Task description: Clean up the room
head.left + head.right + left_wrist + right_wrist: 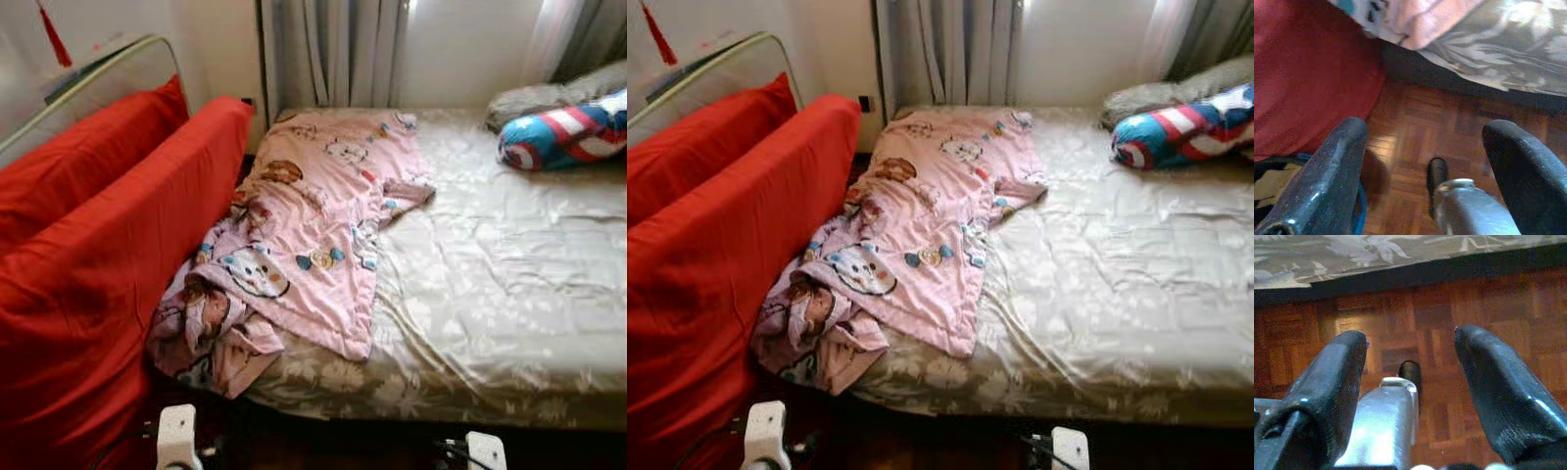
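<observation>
The pink cartoon blanket (313,230) is seen crumpled along the left side of the bed (509,284), its lower end bunched and spilling over the bed edge beside the red cushion (108,255). This is judged the step in hand: the blanket is to be straightened or folded (a judgement from the task line). A good grasp would be taken at the hanging bunched corner, with both arms raised and the far corner taken second.

The left gripper (1425,161) is held low over the parquet floor (1415,122), fingers spread wide, nothing between them. The right gripper (1410,367) is likewise held apart over the floor near the bed edge, empty, touching nothing.
</observation>
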Robot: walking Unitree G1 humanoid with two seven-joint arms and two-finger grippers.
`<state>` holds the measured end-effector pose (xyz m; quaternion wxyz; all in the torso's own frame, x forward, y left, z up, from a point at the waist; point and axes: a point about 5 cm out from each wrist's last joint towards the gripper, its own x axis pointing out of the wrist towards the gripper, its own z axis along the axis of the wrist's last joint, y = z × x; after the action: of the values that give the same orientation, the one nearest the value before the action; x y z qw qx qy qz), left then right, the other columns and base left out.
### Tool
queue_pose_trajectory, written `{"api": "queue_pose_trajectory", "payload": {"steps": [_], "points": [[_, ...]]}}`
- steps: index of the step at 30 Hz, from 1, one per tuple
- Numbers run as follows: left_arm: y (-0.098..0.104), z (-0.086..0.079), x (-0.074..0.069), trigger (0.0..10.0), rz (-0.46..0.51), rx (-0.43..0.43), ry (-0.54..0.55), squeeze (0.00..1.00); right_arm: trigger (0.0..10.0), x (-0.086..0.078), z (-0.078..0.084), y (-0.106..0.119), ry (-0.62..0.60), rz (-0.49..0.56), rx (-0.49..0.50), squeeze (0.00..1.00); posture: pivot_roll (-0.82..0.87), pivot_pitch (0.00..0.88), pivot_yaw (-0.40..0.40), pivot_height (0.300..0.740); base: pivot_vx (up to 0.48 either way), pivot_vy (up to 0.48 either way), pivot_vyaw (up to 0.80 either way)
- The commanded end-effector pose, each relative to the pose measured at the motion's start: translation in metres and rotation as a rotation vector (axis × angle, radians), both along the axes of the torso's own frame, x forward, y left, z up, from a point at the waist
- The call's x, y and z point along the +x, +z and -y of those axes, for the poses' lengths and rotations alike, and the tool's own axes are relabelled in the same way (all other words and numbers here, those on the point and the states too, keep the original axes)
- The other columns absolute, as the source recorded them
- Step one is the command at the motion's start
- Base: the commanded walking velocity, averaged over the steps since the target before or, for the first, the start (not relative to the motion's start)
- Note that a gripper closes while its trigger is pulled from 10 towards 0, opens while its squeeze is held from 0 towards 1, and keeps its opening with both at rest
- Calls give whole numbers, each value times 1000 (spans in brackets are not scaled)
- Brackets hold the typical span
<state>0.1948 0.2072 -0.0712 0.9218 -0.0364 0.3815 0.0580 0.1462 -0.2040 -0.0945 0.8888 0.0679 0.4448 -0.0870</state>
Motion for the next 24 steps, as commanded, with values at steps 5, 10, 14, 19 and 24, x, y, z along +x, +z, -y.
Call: {"api": "queue_pose_trajectory", "payload": {"steps": [5,10,14,19,24], "points": [[1,1,2,10000,1,-2,-16,0,10000,2,4,1,15,4,-20,0,-18,0,30,740,0,0,0],[1,0,2,10000,1,-1,-19,0,10000,1,4,1,16,4,-21,0,-18,0,31,740,0,0,458],[1,0,2,10000,0,0,-22,0,10000,1,4,1,12,3,-21,0,-19,0,31,740,0,0,375],[0,1,1,10000,1,-4,-21,0,10000,1,4,1,-4,5,-14,0,-18,0,30,740,0,0,0],[1,2,2,10000,6,-9,-21,0,10000,1,4,1,5,6,-18,0,-18,0,26,740,0,0,0]]}}
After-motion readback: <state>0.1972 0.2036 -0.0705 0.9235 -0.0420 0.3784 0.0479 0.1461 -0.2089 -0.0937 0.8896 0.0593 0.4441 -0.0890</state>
